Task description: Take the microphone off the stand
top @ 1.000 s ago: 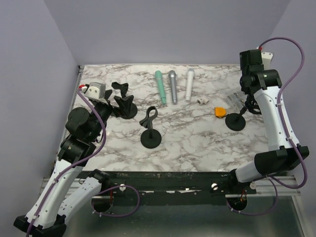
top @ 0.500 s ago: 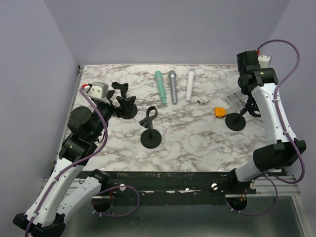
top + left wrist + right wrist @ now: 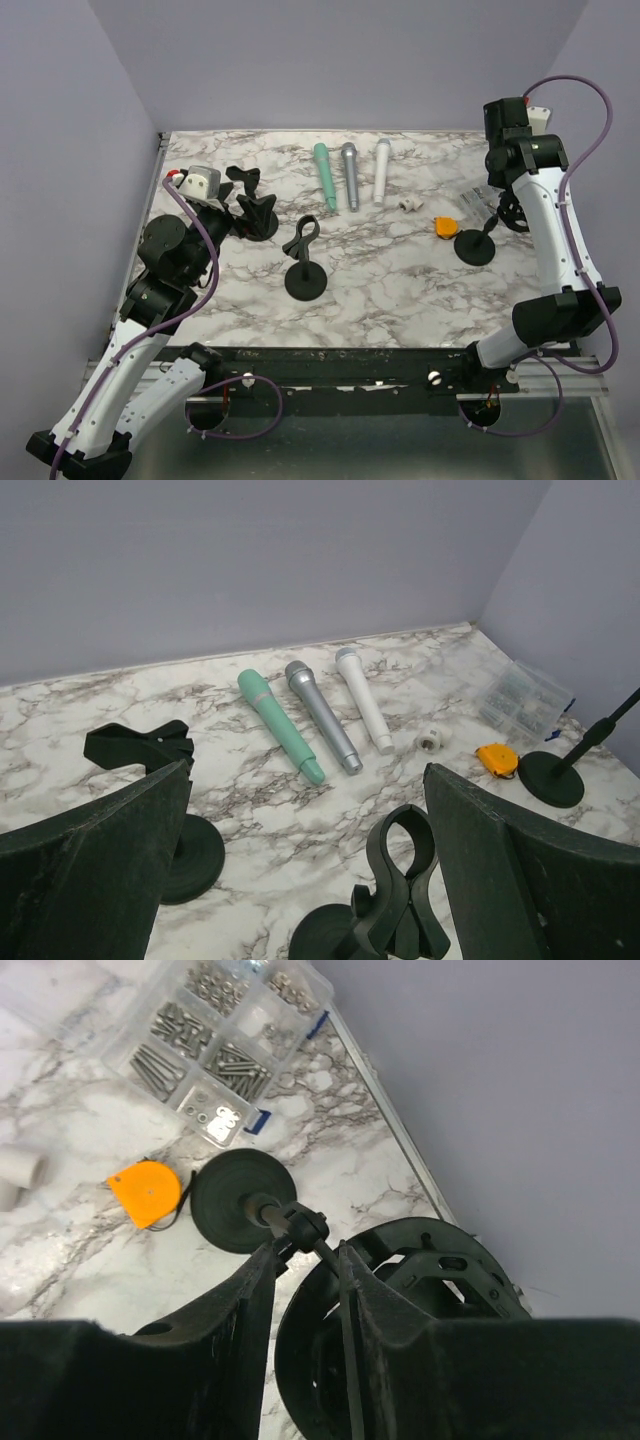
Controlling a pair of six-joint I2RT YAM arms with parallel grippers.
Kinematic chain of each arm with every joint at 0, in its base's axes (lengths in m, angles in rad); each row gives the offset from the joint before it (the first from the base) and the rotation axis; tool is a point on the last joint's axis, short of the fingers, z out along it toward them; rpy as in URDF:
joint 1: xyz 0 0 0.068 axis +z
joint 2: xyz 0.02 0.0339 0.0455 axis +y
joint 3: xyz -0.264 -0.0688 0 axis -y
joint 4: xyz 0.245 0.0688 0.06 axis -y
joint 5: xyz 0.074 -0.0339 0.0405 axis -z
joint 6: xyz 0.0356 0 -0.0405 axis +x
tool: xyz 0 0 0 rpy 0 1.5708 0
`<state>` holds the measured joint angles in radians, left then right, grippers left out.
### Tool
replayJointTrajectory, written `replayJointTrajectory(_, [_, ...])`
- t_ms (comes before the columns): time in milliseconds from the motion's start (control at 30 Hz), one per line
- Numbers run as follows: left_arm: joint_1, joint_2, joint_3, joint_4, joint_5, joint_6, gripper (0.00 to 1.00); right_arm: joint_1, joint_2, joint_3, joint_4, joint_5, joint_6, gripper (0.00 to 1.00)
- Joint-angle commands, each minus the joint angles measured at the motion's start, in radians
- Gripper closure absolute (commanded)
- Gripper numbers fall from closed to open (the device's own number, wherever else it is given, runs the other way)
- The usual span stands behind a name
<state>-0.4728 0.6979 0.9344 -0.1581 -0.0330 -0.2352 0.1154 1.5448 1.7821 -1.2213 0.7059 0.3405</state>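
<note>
Only its wrist view shows my right tool straddling the stand rod beside the tabletop edge, fingers close, pinch unclear, while my left tool gapes wide, clip stand just ahead, three microphones lying beyond on open marble.

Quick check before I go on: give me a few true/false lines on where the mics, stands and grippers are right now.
1. The green microphone, grey microphone and white microphone all lie on the table, none in a stand. True.
2. The middle stand holds the grey microphone in its clip. False: its clip is empty.
3. The left gripper is wide open and holds nothing. True.
4. The orange tape measure sits inside the clear parts box. False: it lies on the table beside the base of the thin stand.
5. The right gripper hovers over the microphones. False: its fingers flank the thin stand's pole.
</note>
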Motion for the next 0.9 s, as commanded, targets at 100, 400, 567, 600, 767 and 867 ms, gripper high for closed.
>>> replayJointTrajectory(100, [-0.006,-0.01,0.004,0.013,0.009,0.009,0.02,-0.008,-0.025,0.079,-0.029,-0.088,0.003,0.57])
replayJointTrajectory(400, [-0.03,-0.015,0.003,0.015,0.008,0.013,0.02,-0.008,-0.071,0.021,-0.061,-0.034,0.021,0.58])
replayJointTrajectory(567, [-0.039,-0.017,0.003,0.014,0.007,0.014,0.02,-0.008,-0.088,-0.044,-0.019,-0.067,0.038,0.58])
replayJointTrajectory(600, [-0.041,-0.017,0.003,0.014,0.005,0.014,0.01,-0.01,-0.084,-0.048,-0.015,-0.075,0.046,0.59])
replayJointTrajectory(767, [-0.047,-0.02,0.002,0.014,-0.002,0.02,0.01,-0.015,-0.067,-0.067,-0.001,-0.116,0.07,0.61])
replayJointTrajectory(867, [-0.047,-0.019,0.002,0.014,-0.005,0.02,0.02,-0.017,-0.076,-0.092,0.017,-0.116,0.07,0.62])
